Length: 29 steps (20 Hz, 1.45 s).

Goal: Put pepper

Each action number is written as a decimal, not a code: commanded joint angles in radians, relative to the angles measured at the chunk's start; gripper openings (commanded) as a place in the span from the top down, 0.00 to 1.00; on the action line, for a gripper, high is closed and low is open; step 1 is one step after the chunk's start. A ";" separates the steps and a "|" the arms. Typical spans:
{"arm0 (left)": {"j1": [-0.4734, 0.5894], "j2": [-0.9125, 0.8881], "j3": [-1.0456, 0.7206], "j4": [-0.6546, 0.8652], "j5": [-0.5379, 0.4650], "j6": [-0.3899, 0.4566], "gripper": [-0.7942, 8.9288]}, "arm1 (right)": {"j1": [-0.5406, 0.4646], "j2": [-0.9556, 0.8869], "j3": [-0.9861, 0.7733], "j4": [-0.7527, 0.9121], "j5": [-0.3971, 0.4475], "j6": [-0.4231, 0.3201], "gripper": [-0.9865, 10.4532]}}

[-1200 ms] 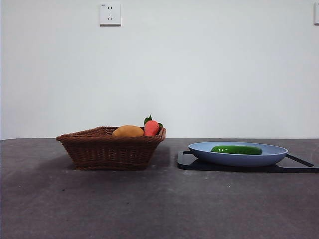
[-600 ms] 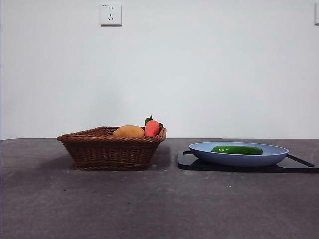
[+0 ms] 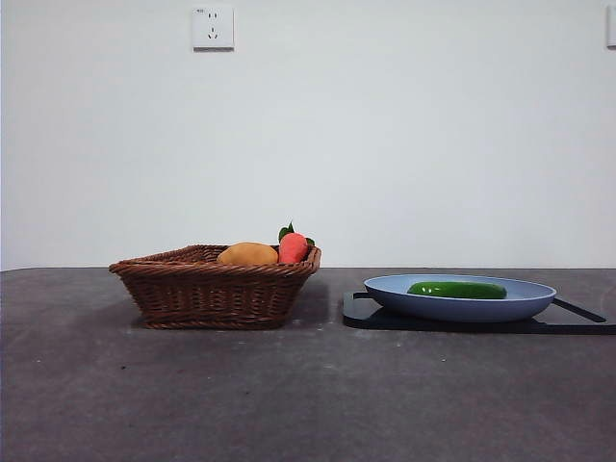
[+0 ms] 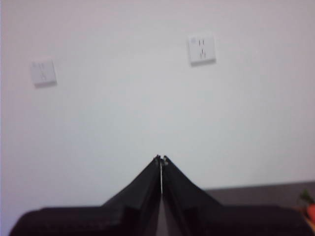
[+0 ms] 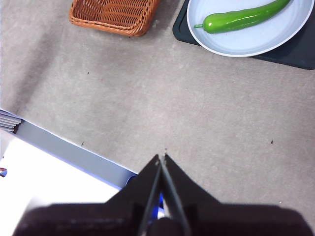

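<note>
The green pepper point(image 3: 456, 289) lies lengthwise in the blue plate point(image 3: 460, 306) at the right of the table; the right wrist view looks down on the same pepper point(image 5: 241, 17) and plate point(image 5: 246, 44) from well above. My right gripper point(image 5: 162, 157) is shut, holds nothing, and hangs high over the bare table, far from the plate. My left gripper point(image 4: 161, 160) is shut too, raised and facing the white wall. Neither arm shows in the front view.
A brown wicker basket point(image 3: 214, 287) left of the plate holds a yellow-orange fruit point(image 3: 247, 254) and an orange-red item with green leaves point(image 3: 293, 245). The plate rests on a black board point(image 3: 385, 318). The table's near edge point(image 5: 74, 152) shows in the right wrist view.
</note>
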 commanded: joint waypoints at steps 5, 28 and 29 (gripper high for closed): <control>0.003 -0.140 -0.290 0.028 0.002 -0.103 0.91 | 0.002 0.006 0.018 0.005 0.000 -0.006 0.90; 0.003 -0.249 -0.490 -0.174 0.025 -0.203 0.91 | 0.002 0.006 0.018 0.005 0.000 -0.006 0.90; 0.003 -0.249 -0.490 -0.174 0.025 -0.203 0.91 | 0.002 0.006 0.018 0.005 0.000 -0.006 0.90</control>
